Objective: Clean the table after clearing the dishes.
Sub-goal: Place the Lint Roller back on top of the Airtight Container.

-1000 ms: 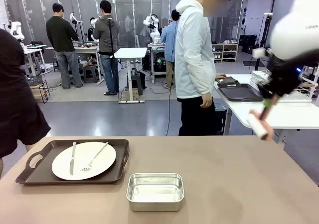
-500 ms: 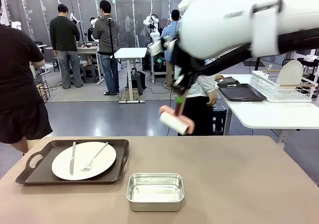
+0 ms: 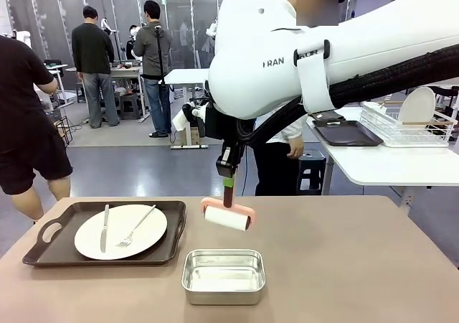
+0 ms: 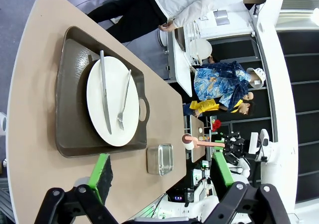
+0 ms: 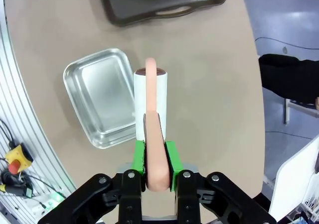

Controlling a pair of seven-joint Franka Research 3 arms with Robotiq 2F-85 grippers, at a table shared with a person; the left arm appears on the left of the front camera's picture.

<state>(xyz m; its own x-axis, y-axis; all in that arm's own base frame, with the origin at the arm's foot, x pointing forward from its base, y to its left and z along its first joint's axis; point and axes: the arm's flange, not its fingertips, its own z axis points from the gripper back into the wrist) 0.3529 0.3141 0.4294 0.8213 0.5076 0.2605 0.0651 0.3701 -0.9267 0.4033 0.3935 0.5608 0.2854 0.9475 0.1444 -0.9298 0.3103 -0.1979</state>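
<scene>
On the left part of the taupe table (image 3: pixel 344 265) lies a dark tray (image 3: pixel 43 255) holding a white plate (image 3: pixel 120 231) with a knife and fork. My right gripper (image 3: pixel 227 176) reaches in from the right, shut on the pink handle of a lint roller (image 3: pixel 227 219). The white roll hangs just above the table behind a steel pan (image 3: pixel 223 275). The right wrist view shows the right gripper (image 5: pixel 154 159) clamping the roller (image 5: pixel 149 99) beside the pan (image 5: pixel 99 97). My left gripper (image 4: pixel 160 176) is open, off to the side of the plate (image 4: pixel 112 102) and tray (image 4: pixel 75 84).
A person in a white jacket (image 3: pixel 276 72) stands past the far edge. Another person in black (image 3: pixel 25 122) walks at the far left. A white table (image 3: pixel 387 165) at the right carries a wire rack (image 3: pixel 401 129) with a plate and a dark tray.
My right arm has swung from the far right to the middle and lowered the lint roller close to the table behind the pan. The person in black moved farther away at left.
</scene>
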